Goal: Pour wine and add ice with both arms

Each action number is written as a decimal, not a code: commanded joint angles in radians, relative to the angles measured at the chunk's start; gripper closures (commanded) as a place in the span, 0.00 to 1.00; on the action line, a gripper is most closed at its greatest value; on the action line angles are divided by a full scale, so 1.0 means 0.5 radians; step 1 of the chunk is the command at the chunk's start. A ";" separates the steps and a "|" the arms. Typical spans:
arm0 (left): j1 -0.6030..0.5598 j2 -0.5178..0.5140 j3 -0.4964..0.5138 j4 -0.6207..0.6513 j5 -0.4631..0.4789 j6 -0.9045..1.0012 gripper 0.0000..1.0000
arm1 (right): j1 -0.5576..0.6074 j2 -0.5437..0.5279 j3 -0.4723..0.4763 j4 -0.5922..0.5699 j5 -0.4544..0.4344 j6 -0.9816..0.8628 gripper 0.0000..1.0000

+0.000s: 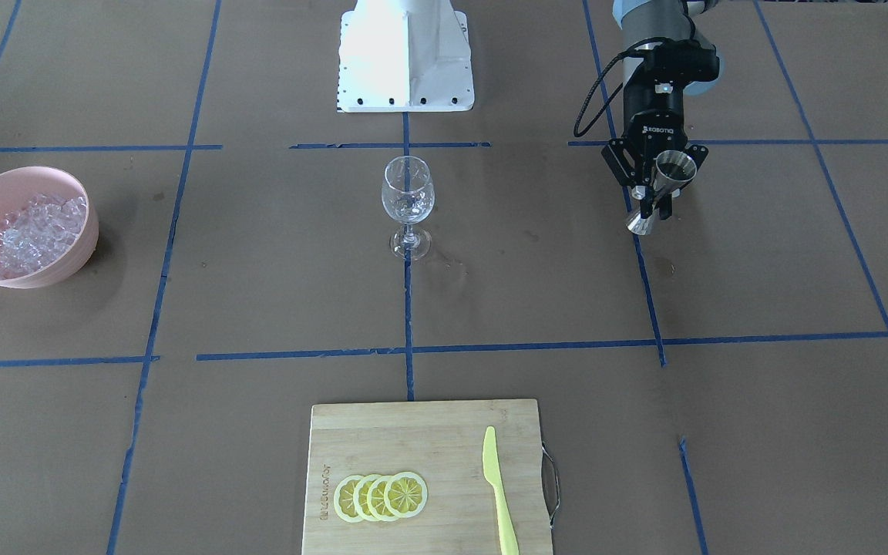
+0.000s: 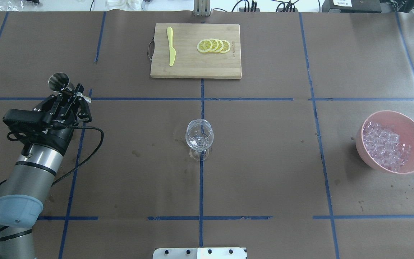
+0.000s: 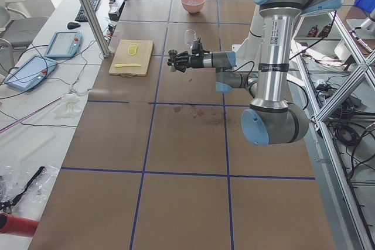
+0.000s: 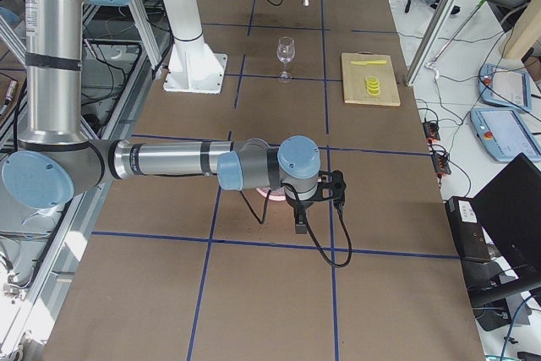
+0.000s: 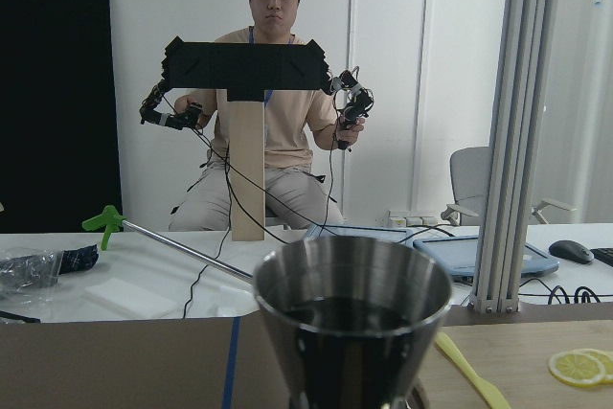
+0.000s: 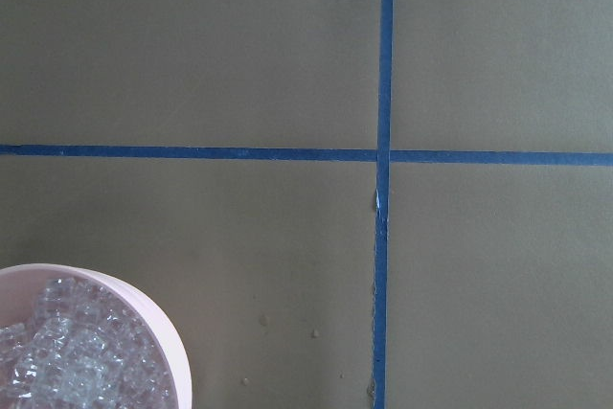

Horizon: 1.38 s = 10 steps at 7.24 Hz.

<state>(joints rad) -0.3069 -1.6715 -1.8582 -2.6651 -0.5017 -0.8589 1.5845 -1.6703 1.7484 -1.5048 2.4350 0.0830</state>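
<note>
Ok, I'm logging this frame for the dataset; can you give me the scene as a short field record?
left gripper: shut on jigger, held away from the glass
right gripper: near pink bowl; open or shut unclear
glass: upright, centre of table
ice: in pink bowl
cutting board: four lemon slices, yellow knife

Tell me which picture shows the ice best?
Overhead exterior: the whole pile of ice lies clear in the pink bowl. Front-facing shows it nearly as well; the right wrist view crops it; exterior left shows a tiny far bowl; exterior right has the right arm covering it.
</note>
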 commanded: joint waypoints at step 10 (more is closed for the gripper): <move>0.202 -0.596 -0.140 0.755 -0.208 0.343 1.00 | -0.816 -0.086 0.501 0.442 -0.372 1.365 0.00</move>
<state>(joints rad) -0.2216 -1.9415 -1.9296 -2.3576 -0.6058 -0.7080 1.1885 -1.7115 1.9995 -1.2967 2.2541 0.7506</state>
